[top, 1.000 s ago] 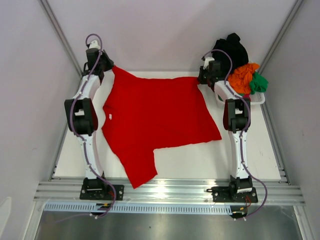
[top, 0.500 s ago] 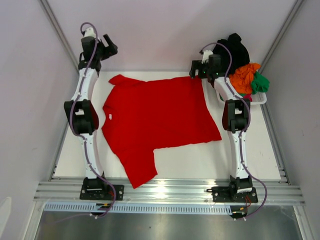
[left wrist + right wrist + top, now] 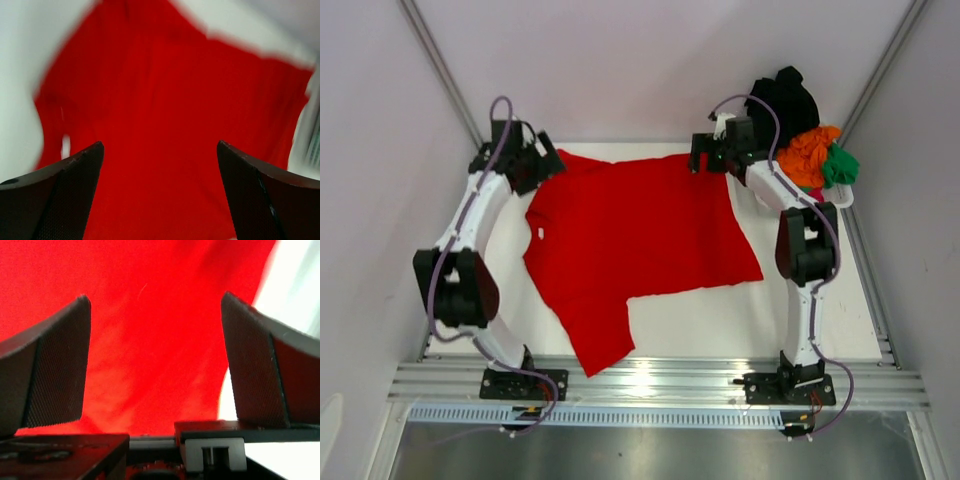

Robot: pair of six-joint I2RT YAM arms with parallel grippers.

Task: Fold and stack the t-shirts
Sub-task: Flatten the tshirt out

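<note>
A large bright red t-shirt [image 3: 630, 240] lies spread on the white table, one sleeve pointing at the near edge. My left gripper [image 3: 542, 160] hovers open over the shirt's far left corner. In the left wrist view the red cloth [image 3: 165, 100] lies blurred below the gripper [image 3: 160, 145], apart from both fingers. My right gripper [image 3: 701, 155] stands open above the far right corner. Its wrist view shows the red shirt [image 3: 150, 340] under the spread gripper [image 3: 155, 297], with nothing between the fingers. More t-shirts, black [image 3: 785, 100], orange [image 3: 808, 155] and green [image 3: 838, 165], are heaped at the back right.
A white plastic basket [image 3: 840, 200] at the back right holds the heaped shirts, close to my right arm. Bare white table [image 3: 720, 315] shows in front of the red shirt. Grey walls and metal rails close in the table's sides.
Both grippers have opened and let go of the red shirt's far corners. The far edge has dropped flat onto the table. The left gripper has lifted, then come back lower.
</note>
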